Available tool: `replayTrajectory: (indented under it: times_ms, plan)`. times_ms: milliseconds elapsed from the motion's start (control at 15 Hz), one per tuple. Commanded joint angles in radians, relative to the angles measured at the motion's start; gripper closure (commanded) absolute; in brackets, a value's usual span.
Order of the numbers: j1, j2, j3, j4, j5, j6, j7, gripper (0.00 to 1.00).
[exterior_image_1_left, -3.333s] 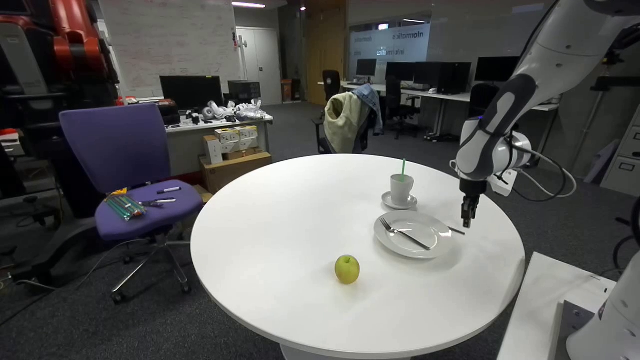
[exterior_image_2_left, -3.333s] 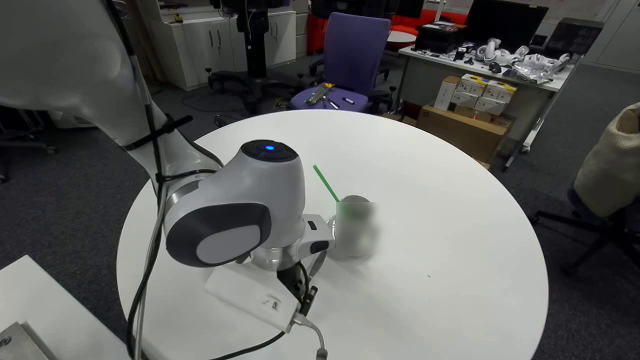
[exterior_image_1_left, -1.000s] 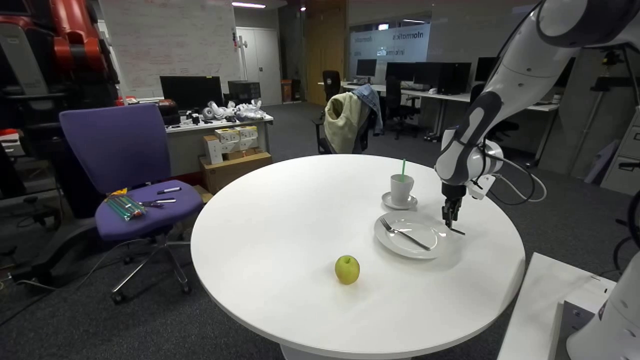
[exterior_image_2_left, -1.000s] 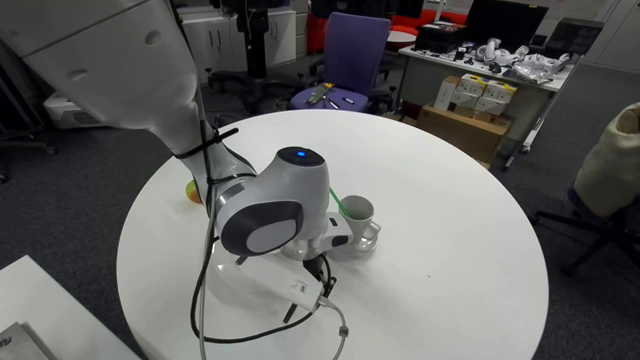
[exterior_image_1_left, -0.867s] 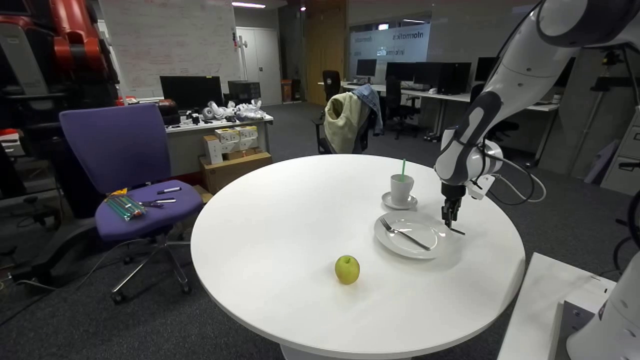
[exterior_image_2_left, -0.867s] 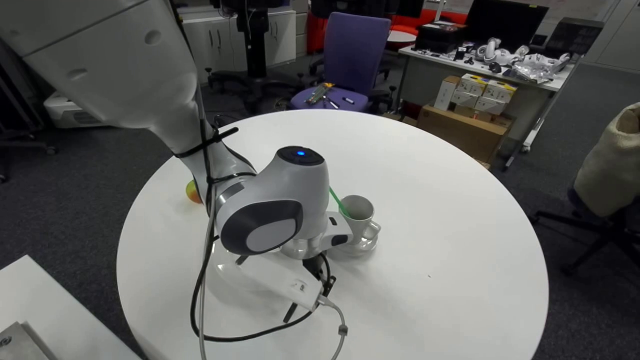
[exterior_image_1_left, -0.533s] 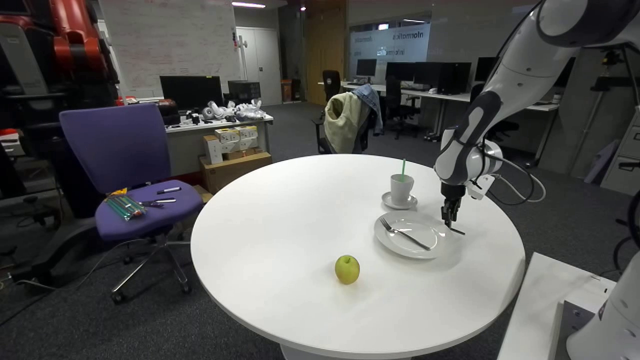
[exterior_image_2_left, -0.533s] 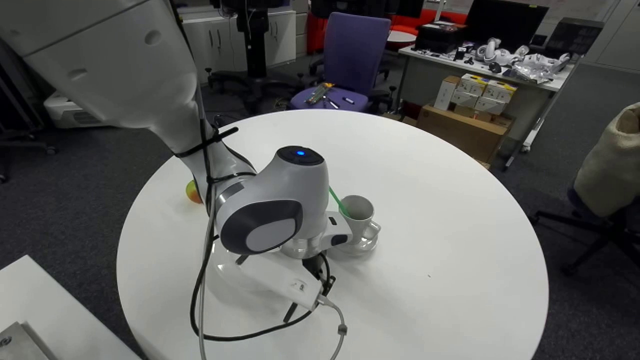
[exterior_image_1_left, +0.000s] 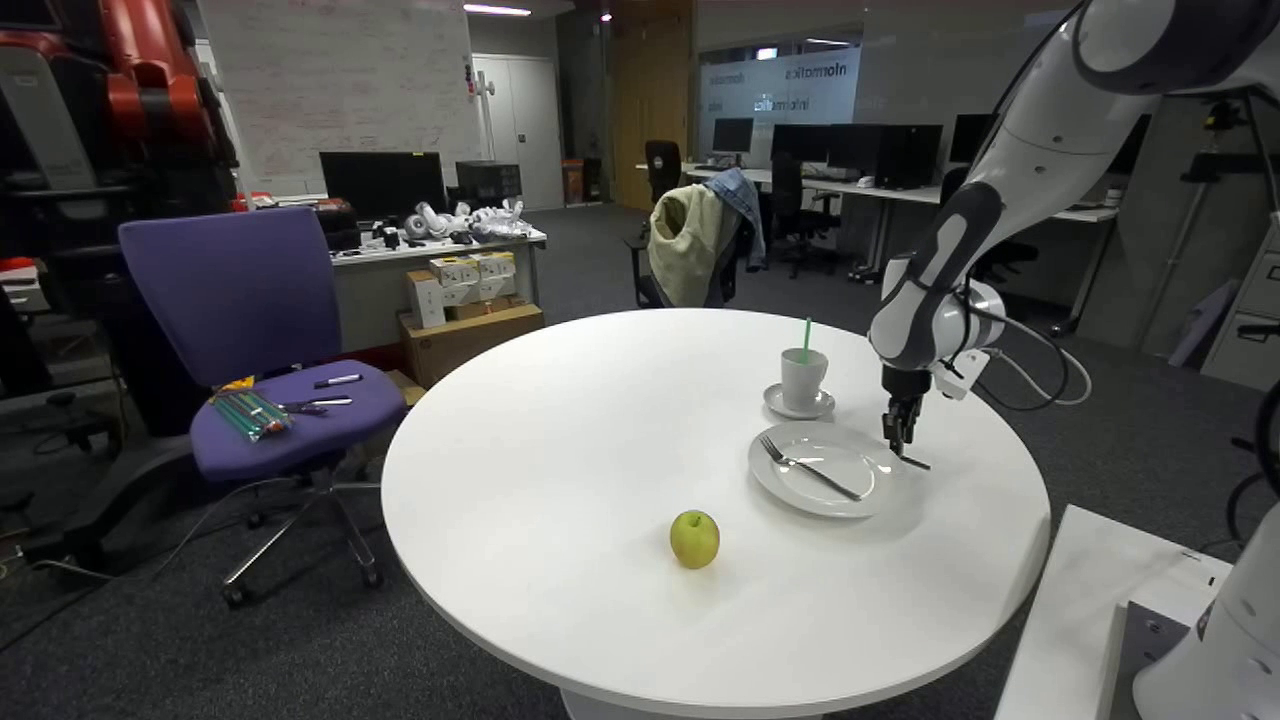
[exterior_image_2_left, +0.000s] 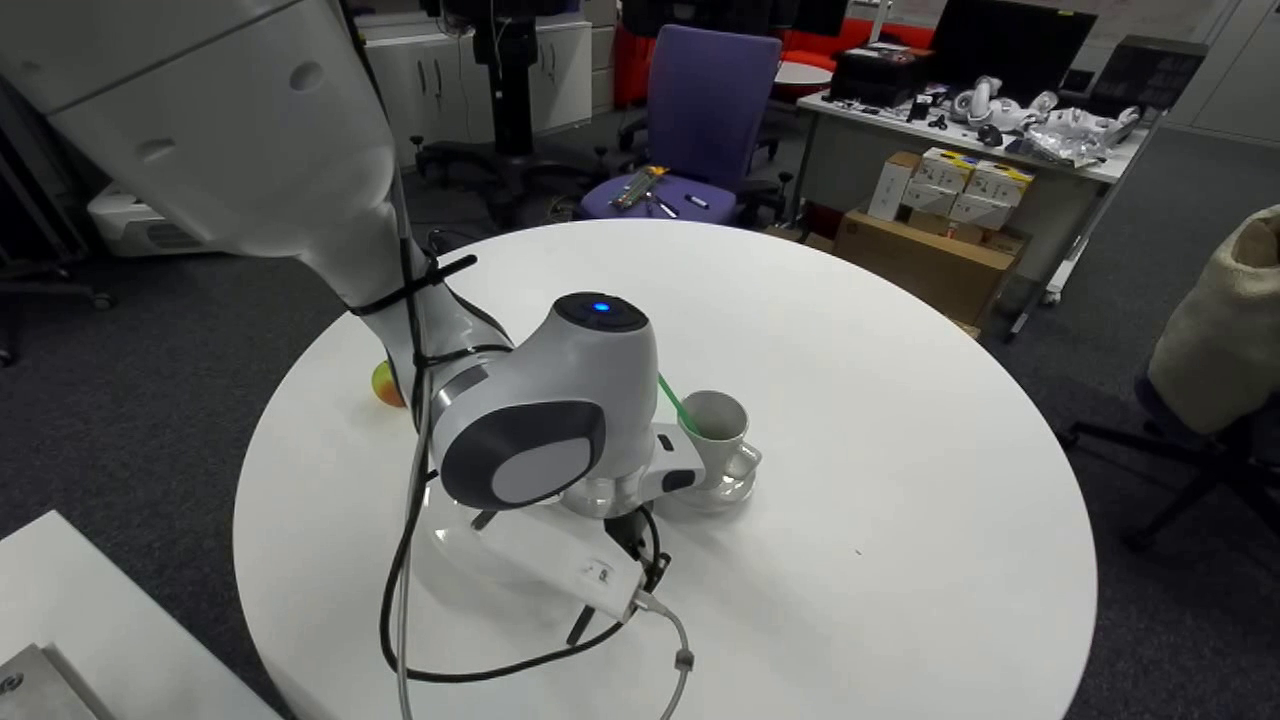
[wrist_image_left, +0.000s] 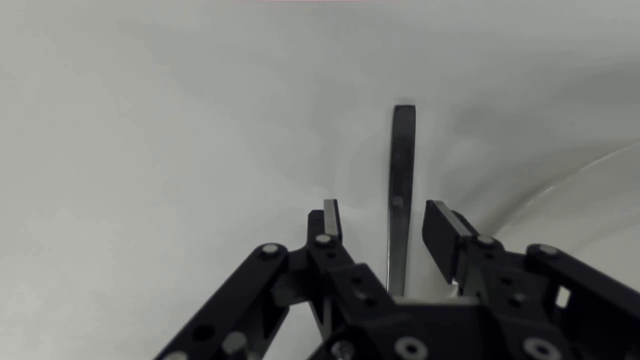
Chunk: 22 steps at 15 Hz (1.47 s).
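1. While the black two-fingered gripper (wrist_image_left: 387, 216) was poised low over the round white table (wrist_image_left: 150, 150), a slim, dark, metallic-looking cutlery handle (wrist_image_left: 403, 145) lay between its fingertips in the wrist view, nearer the 3 o'clock finger. Its long axis ran from 12 to 6 o'clock, across the line joining the tips, with the visible end toward 12.
2. The fingers (wrist_image_left: 330, 220) stood parted, with a gap on each side of the handle, and gripped nothing; whether the tips reached the tabletop could not be told.
3. Close by, at about 3 o'clock from the tips, curved a glossy white round plate (wrist_image_left: 590, 210). In an exterior view, a silver metal fork (exterior_image_1_left: 812, 474) lay on it, pointing to 10 o'clock.
4. Farther off there, at 10 o'clock from the gripper, a white ceramic-looking cup (exterior_image_1_left: 803, 378) with a thin green stick (exterior_image_1_left: 807, 335) in it stood on a white saucer (exterior_image_1_left: 773, 400).
5. Farther still, toward 8 o'clock, sat a yellow-green apple (exterior_image_1_left: 695, 539).
6. Against the earliest frame, the gripper had shifted toward 9 o'clock there, from the handle's outer end to its plate side. The tableware and apple had kept their places.
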Motion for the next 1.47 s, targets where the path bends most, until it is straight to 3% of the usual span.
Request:
replayTrajectory:
  times_ms: [0, 267, 667, 733, 800, 867, 1000, 1400]
  plan:
    - [-0.018, 0.003, 0.018, 0.004, 0.014, 0.013, 0.003, 0.51]
    - [-0.015, 0.008, 0.019, 0.003, 0.012, 0.015, 0.004, 0.58]
    - [-0.014, 0.018, 0.022, 0.004, 0.01, 0.014, 0.005, 0.57]
    - [-0.014, 0.02, 0.023, 0.004, 0.01, 0.014, 0.005, 0.61]
    - [-0.015, 0.02, 0.023, 0.005, 0.01, 0.014, 0.005, 0.81]
    - [-0.014, 0.019, 0.023, 0.004, 0.009, 0.015, 0.005, 0.83]
    - [-0.016, 0.02, 0.025, 0.006, 0.011, 0.014, 0.004, 0.98]
    - [-0.022, 0.007, 0.028, 0.003, 0.016, 0.015, -0.003, 1.0]
